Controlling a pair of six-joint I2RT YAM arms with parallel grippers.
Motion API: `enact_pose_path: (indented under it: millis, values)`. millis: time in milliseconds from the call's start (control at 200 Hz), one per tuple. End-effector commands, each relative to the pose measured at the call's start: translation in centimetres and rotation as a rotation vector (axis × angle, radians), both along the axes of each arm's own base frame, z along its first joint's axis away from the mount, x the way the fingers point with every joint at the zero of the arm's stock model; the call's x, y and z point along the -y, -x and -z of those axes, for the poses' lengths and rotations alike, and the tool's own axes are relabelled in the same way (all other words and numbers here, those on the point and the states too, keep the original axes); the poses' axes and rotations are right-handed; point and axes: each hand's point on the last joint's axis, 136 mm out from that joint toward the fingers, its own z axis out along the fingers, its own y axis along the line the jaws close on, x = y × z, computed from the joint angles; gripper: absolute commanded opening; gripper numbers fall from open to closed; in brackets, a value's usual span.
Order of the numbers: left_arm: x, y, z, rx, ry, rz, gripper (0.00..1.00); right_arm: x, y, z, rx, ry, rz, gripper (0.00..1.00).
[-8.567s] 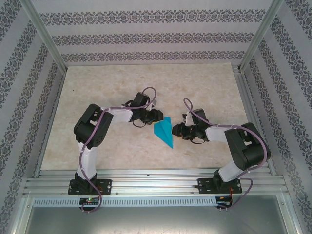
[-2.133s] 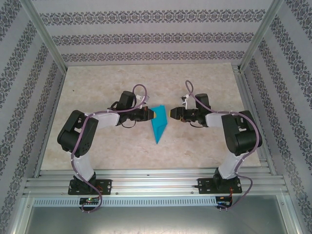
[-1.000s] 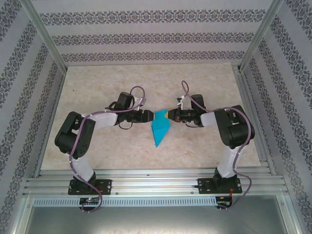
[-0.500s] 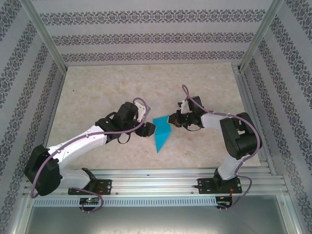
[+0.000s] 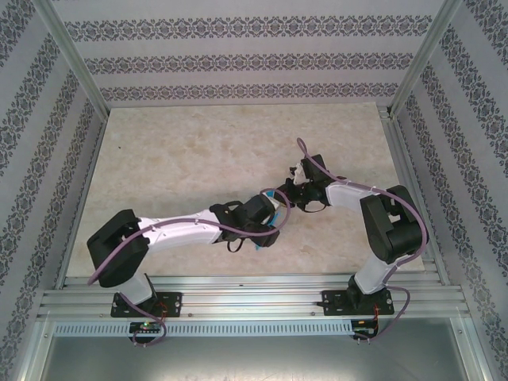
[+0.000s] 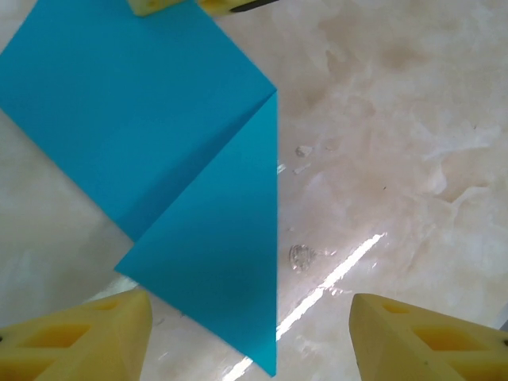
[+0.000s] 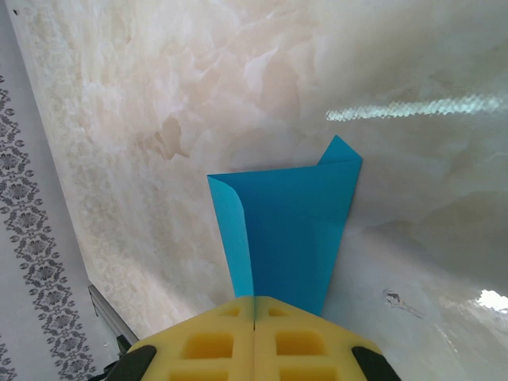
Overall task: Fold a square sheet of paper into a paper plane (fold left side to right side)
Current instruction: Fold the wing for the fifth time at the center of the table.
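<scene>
Paper plane (image 6: 159,119), cyan-blue, half-made: a kite shape with one fold edge running slantwise across it and a sharp point at one end. It lies on the marbled counter (image 5: 175,151), directly beneath and ahead of the left pincer (image 6: 250,302).

Left pincer: jaws apart. The plane's sharp point aims back into the gap between the two yellow fingers (image 6: 79,337). One finger sits just beside the sheet's slanted edge; touching or not, I cannot tell. The other finger is well clear of the paper, over bare counter streaked with glare.

Right pincer (image 7: 254,302): jaws pressed together, clamped on a corner of the plane. In its wrist view the paper fans out ahead of the fingertips, one long edge curling upward on one side and a small corner poking out at the far end. There is shadow under that far end; whether it is off the counter I cannot tell.

Left wrist view: the right pincer's yellow tips sit at the plane's far corner, opposite the left pincer.

Top view: the left arm is stretched low across the middle of the counter, its pincer over the plane. The right arm is bent, its pincer just beyond the left one. The two are close together, with slivers of blue paper showing between and beneath them.
</scene>
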Motion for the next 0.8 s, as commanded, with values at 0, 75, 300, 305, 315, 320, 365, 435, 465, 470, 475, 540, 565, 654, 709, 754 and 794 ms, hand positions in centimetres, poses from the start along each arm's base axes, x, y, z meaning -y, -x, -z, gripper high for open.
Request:
enact_pose_path:
  millis: [0, 75, 300, 305, 315, 320, 365, 435, 465, 470, 475, 540, 565, 654, 709, 754, 794]
  values:
    - [-0.1, -0.9, 0.5, 0.042, -0.077, -0.076, 0.64, -0.3, -0.5, -1.0, 0.017, 0.002, 0.011, 0.0]
    - [-0.1, -1.3, 1.2, 0.06, -0.13, -0.101, 0.64, -0.4, -0.4, -0.9, 0.015, 0.001, 0.008, 0.0]
    - [-0.6, -2.0, 2.9, 0.116, -0.289, -0.14, 0.59, -0.5, -0.3, -0.7, 0.014, 0.001, 0.003, 0.0]
    - [-0.6, -2.0, 3.0, 0.117, -0.291, -0.141, 0.59, -0.5, -0.4, -0.7, 0.014, 0.001, 0.003, 0.0]
    - [-0.6, -2.0, 3.0, 0.118, -0.294, -0.143, 0.59, -0.5, -0.3, -0.7, 0.013, 0.001, 0.003, 0.0]
    - [-0.6, -2.0, 3.1, 0.119, -0.295, -0.143, 0.58, -0.5, -0.3, -0.7, 0.013, 0.001, 0.003, 0.0]
    - [-0.6, -2.1, 3.3, 0.12, -0.305, -0.149, 0.56, -0.5, -0.3, -0.6, 0.012, 0.002, 0.002, 0.0]
    - [-0.7, -2.1, 3.8, 0.119, -0.309, -0.152, 0.53, -0.5, -0.3, -0.5, 0.01, 0.002, 0.002, 0.0]
    - [-0.6, -2.1, 3.9, 0.119, -0.306, -0.152, 0.5, -0.5, -0.3, -0.5, 0.01, 0.002, -0.001, 0.0]
    - [-0.6, -2.1, 3.8, 0.119, -0.306, -0.152, 0.5, -0.5, -0.3, -0.5, 0.01, 0.001, -0.002, 0.0]
    - [-0.6, -2.1, 3.9, 0.118, -0.307, -0.152, 0.49, -0.6, -0.3, -0.5, 0.01, 0.001, -0.003, 0.0]
    - [-0.5, -2.1, 4.1, 0.117, -0.306, -0.153, 0.44, -0.6, -0.2, -0.4, 0.007, 0.001, -0.007, 0.0]
    - [-0.5, -2.1, 4.1, 0.116, -0.304, -0.155, 0.43, -0.6, -0.2, -0.3, 0.007, 0.004, -0.008, 0.0]
    - [-0.2, -2.1, 4.3, 0.112, -0.298, -0.153, 0.38, -0.5, -0.1, -0.1, 0.006, 0.014, -0.008, 0.0]
    - [-0.1, -2.1, 4.4, 0.109, -0.296, -0.152, 0.35, -0.5, -0.1, -0.1, 0.006, 0.018, -0.01, 0.0]
    - [-0.1, -2.0, 4.5, 0.105, -0.295, -0.152, 0.32, -0.5, 0.0, 0.0, 0.003, 0.021, -0.011, 0.0]
    - [-0.1, -2.0, 4.7, 0.101, -0.297, -0.152, 0.31, -0.4, 0.0, 0.1, 0.003, 0.024, -0.013, 0.0]
